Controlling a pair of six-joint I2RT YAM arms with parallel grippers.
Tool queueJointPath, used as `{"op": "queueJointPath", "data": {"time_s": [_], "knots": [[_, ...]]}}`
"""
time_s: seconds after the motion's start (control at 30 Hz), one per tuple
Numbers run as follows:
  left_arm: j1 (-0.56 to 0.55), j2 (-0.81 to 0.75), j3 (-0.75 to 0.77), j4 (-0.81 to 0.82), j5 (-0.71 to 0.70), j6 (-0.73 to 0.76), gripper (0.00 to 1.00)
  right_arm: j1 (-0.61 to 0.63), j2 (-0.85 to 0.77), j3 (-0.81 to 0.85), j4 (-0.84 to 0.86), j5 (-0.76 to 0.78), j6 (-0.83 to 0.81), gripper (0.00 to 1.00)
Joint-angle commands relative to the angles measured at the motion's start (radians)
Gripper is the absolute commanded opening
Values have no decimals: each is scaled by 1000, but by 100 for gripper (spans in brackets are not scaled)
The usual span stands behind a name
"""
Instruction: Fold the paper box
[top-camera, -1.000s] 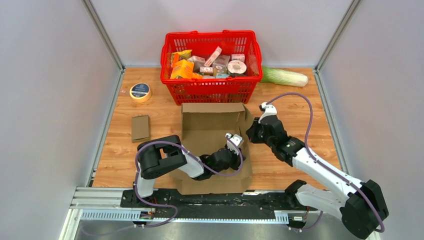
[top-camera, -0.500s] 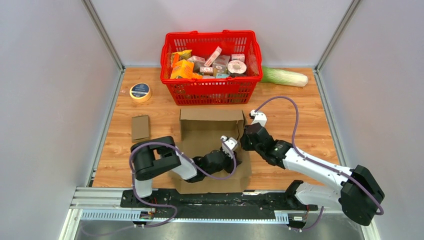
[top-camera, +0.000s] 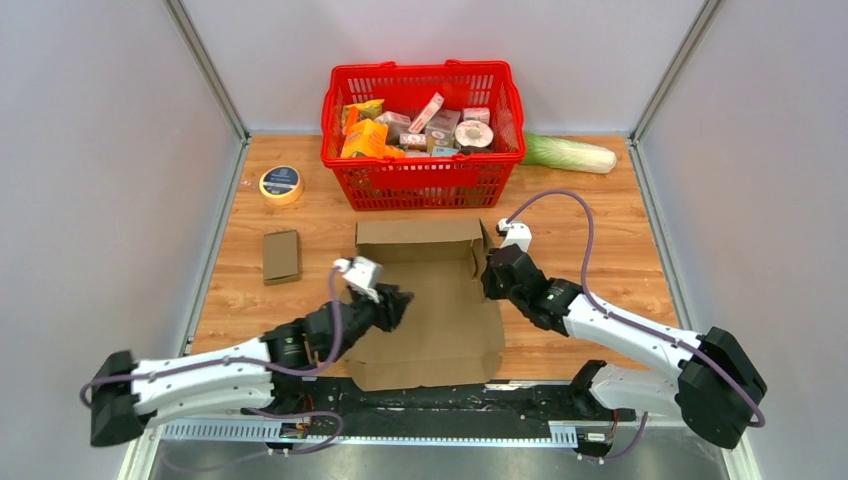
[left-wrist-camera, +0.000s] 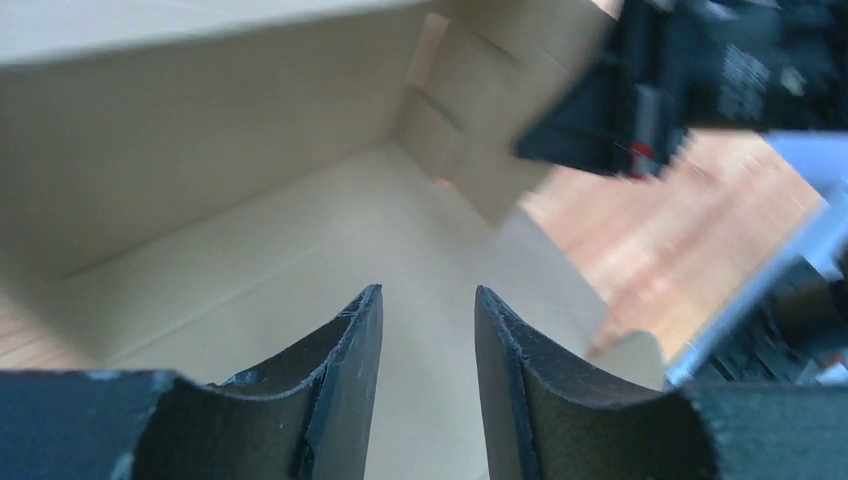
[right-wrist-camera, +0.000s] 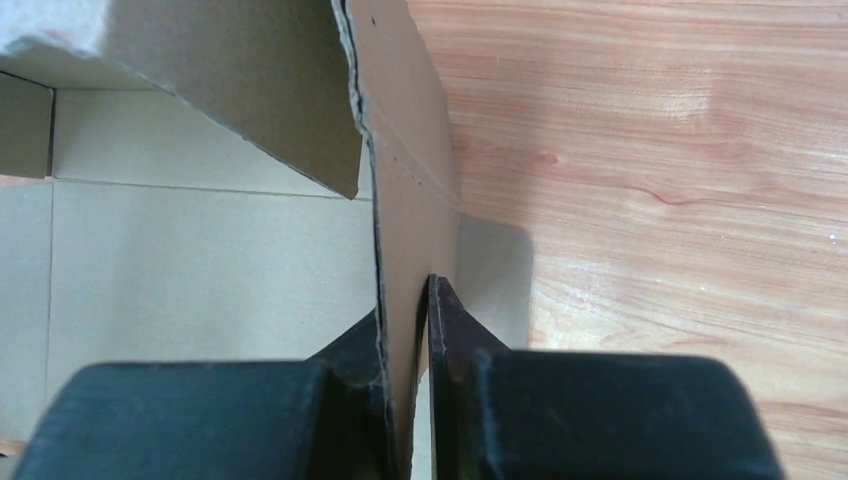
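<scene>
The paper box (top-camera: 440, 320) is a brown cardboard sheet lying mostly flat on the wooden table, with its back wall (top-camera: 415, 232) standing up. My left gripper (top-camera: 393, 300) hovers over the box's left part; its jaws are open and hold nothing, with the box floor (left-wrist-camera: 300, 260) beneath them. My right gripper (top-camera: 490, 278) is at the box's right edge. In the right wrist view, that gripper (right-wrist-camera: 405, 300) is shut on the upright right flap (right-wrist-camera: 410, 150), one finger on each face. The right arm (left-wrist-camera: 690, 80) also shows in the left wrist view.
A red basket (top-camera: 430, 185) full of groceries stands just behind the box. A roll of tape (top-camera: 281, 184) and a small cardboard piece (top-camera: 281, 255) lie at the left. A green vegetable (top-camera: 570, 153) lies at the back right. Grey walls close in both sides.
My left gripper has let go near the right flap, opened and pulled back left across the box, its arm now stretched out. My right gripper has shifted slightly left, holding the flap.
</scene>
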Motion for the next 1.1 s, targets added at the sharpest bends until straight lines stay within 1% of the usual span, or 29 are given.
{"op": "queueJointPath", "data": {"time_s": [0.0,0.03,0.07,0.1,0.13,0.17,0.2,0.23,0.3,0.37,0.43,0.5,0.53,0.63,0.73,0.77,0.8,0.83,0.87,0.9,0.97,1.0,1.03,1.07], "knots": [[110,-286,56,-595,-349,-65,50,4,42,38,51,5,-2,10],[155,-347,54,-627,-340,-73,53,4,48,42,51,-3,-3,10],[196,-364,56,-667,-282,-70,55,4,57,45,51,-3,-2,10],[280,-373,54,-681,-249,-64,58,6,59,45,53,-8,-5,10],[316,-361,59,-690,-225,-61,63,4,62,45,57,-11,-5,10],[345,-343,63,-701,-196,-61,71,6,60,45,57,-11,-3,10],[399,-319,68,-697,-183,-50,71,6,57,45,56,-12,-5,11],[416,-259,77,-674,-162,-30,71,6,57,45,56,-12,-5,11],[431,-200,79,-550,-107,40,72,6,57,41,57,-12,-3,11],[433,-128,79,-439,-112,62,72,6,60,45,57,-17,1,11],[434,-73,74,-372,-116,103,72,6,66,53,50,-29,3,11],[434,-47,71,-261,-111,135,71,6,69,64,47,-40,6,11],[434,-18,69,-232,-116,143,71,6,71,67,43,-43,7,11],[437,65,69,-135,-195,172,67,4,77,87,33,-55,6,11],[441,135,43,16,-198,244,52,3,82,96,40,-103,-15,15],[441,149,40,71,-197,260,39,-2,79,96,43,-121,-28,18],[441,160,37,90,-201,283,33,-5,71,97,42,-141,-40,30],[441,178,36,100,-208,287,27,-8,62,100,37,-193,-60,37],[441,186,34,113,-217,293,18,-17,48,107,27,-210,-96,44],[441,191,33,118,-217,303,15,-22,15,111,10,-218,-109,56],[441,197,19,139,-214,306,9,-54,-19,133,-29,-302,-156,67],[439,199,13,146,-211,313,8,-69,-56,149,-51,-323,-163,71],[441,202,5,152,-209,318,8,-81,-72,165,-109,-363,-166,74],[441,202,5,155,-212,320,7,-110,-98,186,-130,-379,-172,75]]}}
